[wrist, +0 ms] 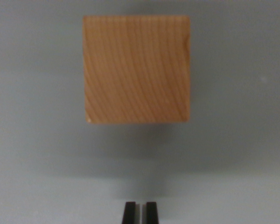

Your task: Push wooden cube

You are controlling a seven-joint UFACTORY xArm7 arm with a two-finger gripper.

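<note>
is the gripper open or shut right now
Shut, or very nearly. The gripper shows two dark fingertips side by side at the bottom edge with only a thin slit between them, holding nothing, clear of the wooden cube.

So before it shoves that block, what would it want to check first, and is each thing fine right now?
1. Light brown wooden cube fully in view: ok.
2. Cube lined up ahead of the black gripper: ok, it sits almost straight above the tips in the wrist view.
3. Jaws closed to a narrow slit for pushing: ok.
4. Gap between tips and cube, no contact yet: ok.
5. Plain grey table surface around the cube free of obstacles: ok in what shows.
6. Space beyond the cube's far side: cannot tell.
</note>
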